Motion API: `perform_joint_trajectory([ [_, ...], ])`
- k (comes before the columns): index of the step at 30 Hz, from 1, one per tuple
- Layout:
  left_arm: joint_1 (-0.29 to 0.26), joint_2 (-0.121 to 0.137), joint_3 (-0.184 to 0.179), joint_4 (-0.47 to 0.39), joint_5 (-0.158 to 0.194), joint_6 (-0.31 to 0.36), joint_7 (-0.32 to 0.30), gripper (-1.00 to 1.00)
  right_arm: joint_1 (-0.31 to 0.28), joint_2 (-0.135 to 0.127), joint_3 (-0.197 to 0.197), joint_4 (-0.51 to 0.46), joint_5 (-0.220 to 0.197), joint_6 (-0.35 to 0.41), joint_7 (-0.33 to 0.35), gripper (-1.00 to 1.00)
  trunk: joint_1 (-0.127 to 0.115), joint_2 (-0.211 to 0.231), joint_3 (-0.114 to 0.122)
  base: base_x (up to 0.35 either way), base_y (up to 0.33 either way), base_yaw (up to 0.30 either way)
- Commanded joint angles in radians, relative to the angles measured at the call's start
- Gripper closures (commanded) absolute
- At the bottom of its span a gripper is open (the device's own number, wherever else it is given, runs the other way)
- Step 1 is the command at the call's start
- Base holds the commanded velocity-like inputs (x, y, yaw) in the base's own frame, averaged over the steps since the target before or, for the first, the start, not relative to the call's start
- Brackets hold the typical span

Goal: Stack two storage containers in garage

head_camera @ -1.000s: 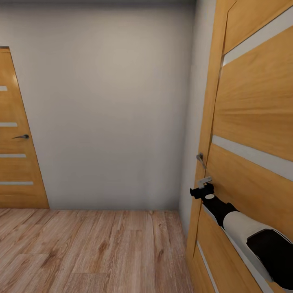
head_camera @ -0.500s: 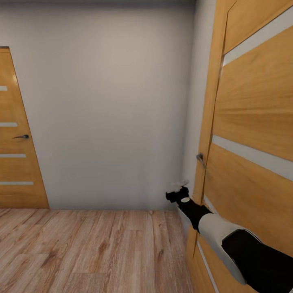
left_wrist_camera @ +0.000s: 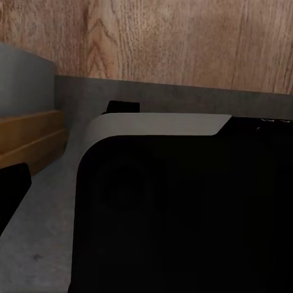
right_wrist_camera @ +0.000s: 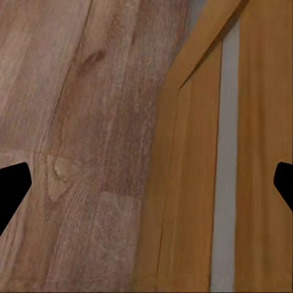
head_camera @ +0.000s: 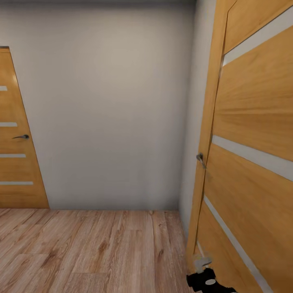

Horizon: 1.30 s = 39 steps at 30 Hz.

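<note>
Plain pale wall ahead, above light wood plank floor. Wooden door close on the right, edge-on, with a metal handle; second door far left, closed. Right gripper low by the near door's foot, fingertips spread wide, holding nothing. Left gripper: state impossible to tell. Containers nowhere visible.

No text, label, brand, number or sign can be read anywhere in these pictures. The two wooden doors carry only plain pale stripes, the grey wall is bare, and the plank floor shows nothing but wood grain.
</note>
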Motion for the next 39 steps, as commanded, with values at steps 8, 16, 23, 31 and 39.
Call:
perform_joint_trajectory([
  [8, 0.000, -0.001, 0.000, 0.000, 0.009, -0.002, 0.001, -1.00, 0.281, -0.039, 0.008, 0.005, -0.028, 0.000, -0.005, -1.00, 0.000, -0.001, -0.001, 0.000, 0.000, 0.000],
  [16, 0.000, 0.000, 0.000, 0.001, 0.009, -0.003, 0.005, -1.00, 0.538, -0.042, 0.009, 0.006, -0.029, -0.012, -0.006, -1.00, 0.000, -0.001, -0.001, 0.000, 0.000, 0.000],
  [23, 0.000, -0.001, 0.000, 0.001, 0.015, -0.003, 0.005, -1.00, 0.564, -0.038, 0.010, 0.006, -0.028, -0.007, 0.003, -1.00, 0.000, -0.001, -0.001, 0.000, 0.000, 0.000],
  [31, 0.000, 0.000, 0.000, 0.001, 0.031, -0.003, 0.005, -1.00, 0.566, -0.043, 0.010, 0.005, -0.024, -0.010, 0.006, -1.00, 0.000, -0.001, -0.001, 0.000, 0.000, 0.000],
  [39, 0.000, 0.000, 0.000, 0.001, 0.032, -0.003, 0.005, -1.00, 0.566, -0.044, 0.013, 0.004, -0.019, -0.011, 0.007, -1.00, 0.000, -0.001, -0.001, 0.000, 0.000, 0.000],
])
